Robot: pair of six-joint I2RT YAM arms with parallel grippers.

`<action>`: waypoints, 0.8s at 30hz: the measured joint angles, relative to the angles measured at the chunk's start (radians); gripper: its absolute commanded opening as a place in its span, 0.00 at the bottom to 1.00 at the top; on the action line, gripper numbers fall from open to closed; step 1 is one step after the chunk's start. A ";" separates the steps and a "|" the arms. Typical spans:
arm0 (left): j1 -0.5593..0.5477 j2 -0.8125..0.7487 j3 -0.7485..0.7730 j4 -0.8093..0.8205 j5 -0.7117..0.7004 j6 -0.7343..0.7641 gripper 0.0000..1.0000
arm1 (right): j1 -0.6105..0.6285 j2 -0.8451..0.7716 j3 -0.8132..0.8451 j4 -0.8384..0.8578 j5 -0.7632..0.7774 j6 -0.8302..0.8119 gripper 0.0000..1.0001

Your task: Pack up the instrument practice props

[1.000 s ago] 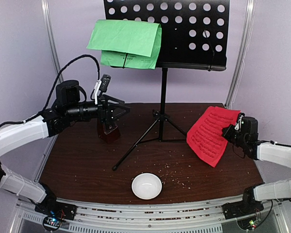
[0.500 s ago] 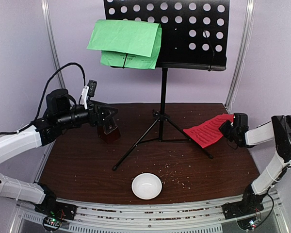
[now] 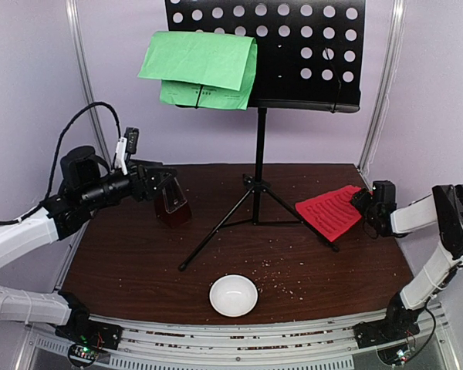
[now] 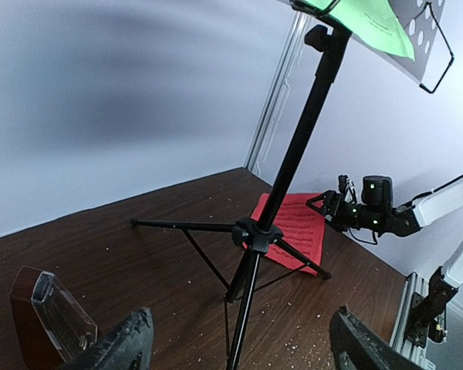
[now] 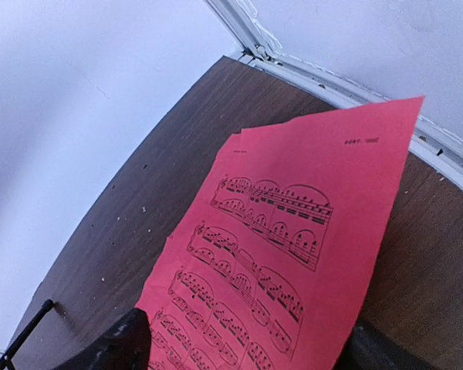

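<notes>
Packing barely begun: the red sheet [image 3: 330,212] lies on the table [image 3: 139,262] at the open right gripper [image 3: 363,206]. The green sheet [image 3: 201,68] hangs on the music stand [image 3: 259,154], and the metronome [image 3: 172,208] sits uncollected beside the open, empty left gripper [image 3: 163,185].

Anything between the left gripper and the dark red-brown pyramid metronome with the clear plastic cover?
Nothing visible. The metronome stands close beside the open left gripper; the black tripod music stand is farther right.

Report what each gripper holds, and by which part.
Nothing held. Left gripper open near the metronome; right gripper open, the red sheet lying unclamped between its fingers.
</notes>
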 measured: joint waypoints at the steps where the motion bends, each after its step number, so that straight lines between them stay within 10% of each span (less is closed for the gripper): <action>1: 0.001 -0.016 -0.014 0.009 -0.007 -0.004 0.85 | -0.002 -0.020 -0.011 -0.001 0.009 -0.003 0.87; 16: 0.072 -0.114 -0.060 0.115 -0.008 -0.072 0.91 | -0.014 -0.712 -0.238 0.085 -0.052 -0.069 0.88; 24: 0.079 0.048 -0.082 0.213 0.096 -0.063 0.71 | 0.367 -0.643 -0.229 0.103 -0.230 -0.207 0.85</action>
